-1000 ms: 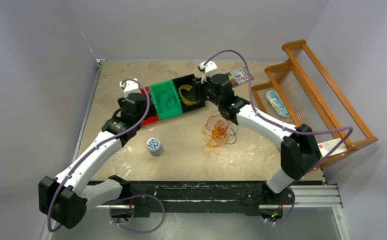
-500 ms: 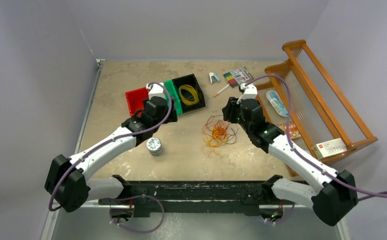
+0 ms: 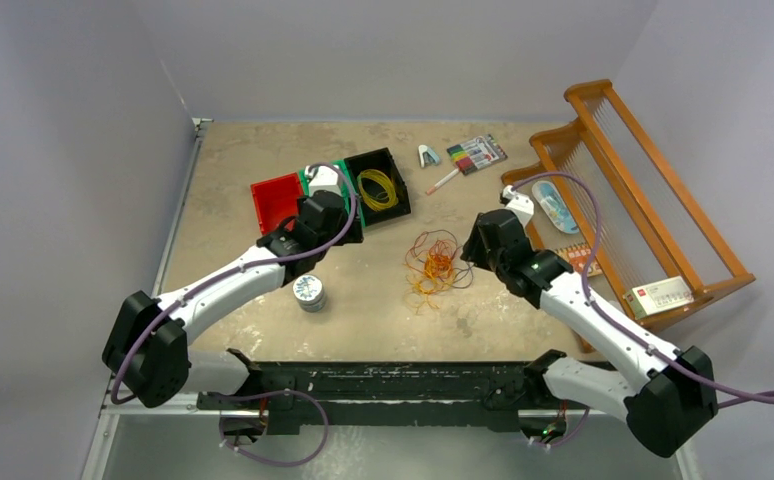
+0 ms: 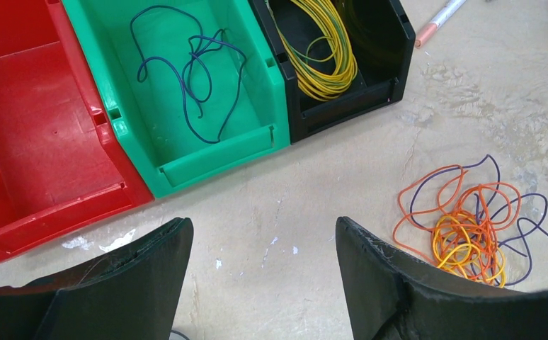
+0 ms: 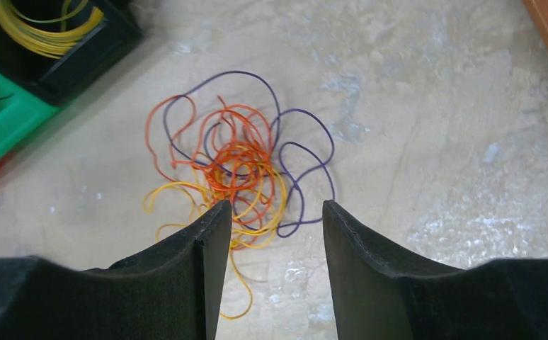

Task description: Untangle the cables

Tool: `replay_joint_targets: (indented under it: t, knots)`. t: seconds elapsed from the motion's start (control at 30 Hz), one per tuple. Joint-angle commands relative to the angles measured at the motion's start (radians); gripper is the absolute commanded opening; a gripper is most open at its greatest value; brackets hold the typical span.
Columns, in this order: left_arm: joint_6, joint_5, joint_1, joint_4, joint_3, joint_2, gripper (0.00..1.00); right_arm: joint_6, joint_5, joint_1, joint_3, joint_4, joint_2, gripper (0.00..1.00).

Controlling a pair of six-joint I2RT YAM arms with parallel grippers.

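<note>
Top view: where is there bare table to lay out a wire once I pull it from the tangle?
Bare: the strip between the tin and the tangle, and the far left corner behind the red bin. Crowded: the far right, around the marker pack, pen and wooden rack.

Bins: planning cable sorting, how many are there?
3, side by side: red bin leftmost, green bin in the middle holding a dark cable, black bin rightmost holding a yellow coil.

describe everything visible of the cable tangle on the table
The tangle is a loose heap of thin, flexible wires: orange, yellow and dark purple loops wound together, densest at the middle. It lies flat on the table, apart from the bins. The open right gripper hangs over it, apparently not touching.
</note>
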Motion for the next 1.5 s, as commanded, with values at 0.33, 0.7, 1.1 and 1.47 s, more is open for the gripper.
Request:
replay_joint_targets:
  t: [0.33, 0.7, 1.1, 1.47]
  knots:
    - [0.031, -0.010, -0.004, 0.059, 0.050, 0.004, 0.73, -0.068, -0.246, -0.123, -0.061, 0.118, 0.101, 0.44]
    - [0.037, -0.016, -0.003, 0.049, 0.054, 0.005, 0.73, -0.086, -0.243, -0.125, -0.075, 0.123, 0.219, 0.37]
    - [0.032, -0.023, -0.003, 0.055, 0.040, -0.012, 0.73, -0.093, -0.244, -0.130, -0.092, 0.241, 0.263, 0.15]
    - [0.028, -0.046, -0.002, 0.068, 0.035, -0.029, 0.73, -0.121, -0.171, -0.130, -0.085, 0.264, 0.161, 0.00]
